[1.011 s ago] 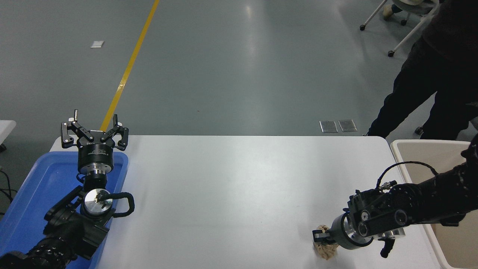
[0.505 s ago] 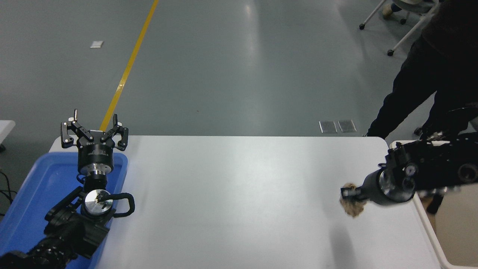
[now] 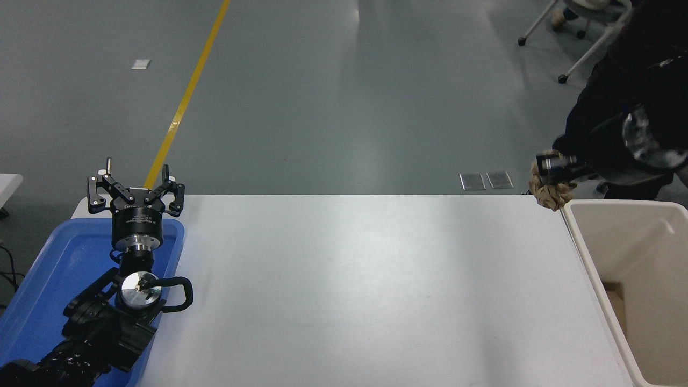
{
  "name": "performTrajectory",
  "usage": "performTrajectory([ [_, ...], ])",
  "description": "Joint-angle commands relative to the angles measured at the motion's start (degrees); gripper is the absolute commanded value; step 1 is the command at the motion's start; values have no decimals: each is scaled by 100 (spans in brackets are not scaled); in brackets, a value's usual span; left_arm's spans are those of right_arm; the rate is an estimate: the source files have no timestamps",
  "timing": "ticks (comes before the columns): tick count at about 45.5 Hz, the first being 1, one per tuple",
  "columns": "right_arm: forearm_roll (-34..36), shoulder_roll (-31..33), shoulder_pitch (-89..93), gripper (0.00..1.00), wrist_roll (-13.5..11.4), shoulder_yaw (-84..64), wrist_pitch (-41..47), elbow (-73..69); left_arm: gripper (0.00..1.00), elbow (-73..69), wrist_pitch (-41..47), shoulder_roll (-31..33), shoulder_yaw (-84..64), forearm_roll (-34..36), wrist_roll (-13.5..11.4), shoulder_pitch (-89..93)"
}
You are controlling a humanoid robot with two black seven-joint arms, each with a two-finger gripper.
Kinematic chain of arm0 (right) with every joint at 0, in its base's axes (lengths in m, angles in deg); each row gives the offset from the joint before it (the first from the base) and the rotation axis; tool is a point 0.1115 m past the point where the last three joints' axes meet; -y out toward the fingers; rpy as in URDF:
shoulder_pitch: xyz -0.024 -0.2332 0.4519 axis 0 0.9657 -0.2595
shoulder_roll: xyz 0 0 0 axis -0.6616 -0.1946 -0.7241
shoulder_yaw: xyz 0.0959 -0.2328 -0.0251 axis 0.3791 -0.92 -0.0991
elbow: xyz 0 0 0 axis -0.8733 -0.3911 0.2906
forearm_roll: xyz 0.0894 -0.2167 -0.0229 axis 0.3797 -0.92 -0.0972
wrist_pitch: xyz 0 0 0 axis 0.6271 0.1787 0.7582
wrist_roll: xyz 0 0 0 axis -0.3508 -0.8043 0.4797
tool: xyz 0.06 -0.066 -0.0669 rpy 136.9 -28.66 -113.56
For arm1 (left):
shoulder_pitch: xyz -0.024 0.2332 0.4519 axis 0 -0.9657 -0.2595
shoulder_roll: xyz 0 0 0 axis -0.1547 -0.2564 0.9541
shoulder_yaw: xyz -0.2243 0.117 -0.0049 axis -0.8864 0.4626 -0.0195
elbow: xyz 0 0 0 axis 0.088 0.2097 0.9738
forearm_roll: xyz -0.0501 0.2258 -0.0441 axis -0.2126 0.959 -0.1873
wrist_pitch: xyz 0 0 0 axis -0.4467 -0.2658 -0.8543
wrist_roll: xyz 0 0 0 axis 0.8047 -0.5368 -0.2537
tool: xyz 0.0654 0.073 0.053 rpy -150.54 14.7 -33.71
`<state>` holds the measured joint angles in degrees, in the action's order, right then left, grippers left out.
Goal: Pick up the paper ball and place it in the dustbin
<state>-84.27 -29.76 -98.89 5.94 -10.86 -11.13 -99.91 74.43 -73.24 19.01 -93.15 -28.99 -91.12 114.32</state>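
Note:
My right gripper [image 3: 544, 171] is shut on the tan-brown paper ball [image 3: 548, 194] and holds it high in the air at the table's far right corner, just left of the dustbin's far rim. The arm behind it is blurred against a person's dark clothes. The dustbin [image 3: 583, 252] is a large cream plastic bin standing off the table's right edge, its deep inside open to view. My left gripper [image 3: 137, 188] is open and parked at the far left, above the blue tray.
A shallow blue tray [image 3: 51, 274] lies at the table's left edge under my left arm. A person in dark clothes [image 3: 634, 97] stands beyond the far right corner. The white table [image 3: 365, 290] spans the middle.
My right gripper has lifted the paper ball off the table's near right part and carried it up and away to the far right corner beside the dustbin. The left arm has not moved.

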Motion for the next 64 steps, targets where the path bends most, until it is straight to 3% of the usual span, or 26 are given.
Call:
performTrajectory([
  [1,27,10,-345,0,8,-255,176,109,99,0,0,-1,0,1,3,0],
  [8,-96,28,-213,0,8,-623,168,635,99,0,0,-1,0,-8,3,0],
  [13,-587,115,182,0,17,-1027,63,1163,99,0,0,-1,0,-8,-6,0],
  [22,-1651,1257,1613,0,17,-888,-298,2735,99,0,0,-1,0,-8,-6,0],
  [29,-1722,1847,3458,0,17,-177,-693,4325,99,0,0,-9,0,-8,-6,0],
  [40,-1591,1891,6448,0,8,1274,-1423,6208,99,0,0,-10,0,-8,-6,0],
  [47,-854,1690,7933,0,-27,1950,-1651,6849,99,0,0,-10,0,-8,-6,0],
  [59,1493,-41,10412,0,-62,2382,-1880,8765,99,0,0,-10,0,-8,-6,0],
  [64,2074,-367,10650,0,-106,2382,-1985,8810,99,0,0,-10,0,-8,-6,0],
])
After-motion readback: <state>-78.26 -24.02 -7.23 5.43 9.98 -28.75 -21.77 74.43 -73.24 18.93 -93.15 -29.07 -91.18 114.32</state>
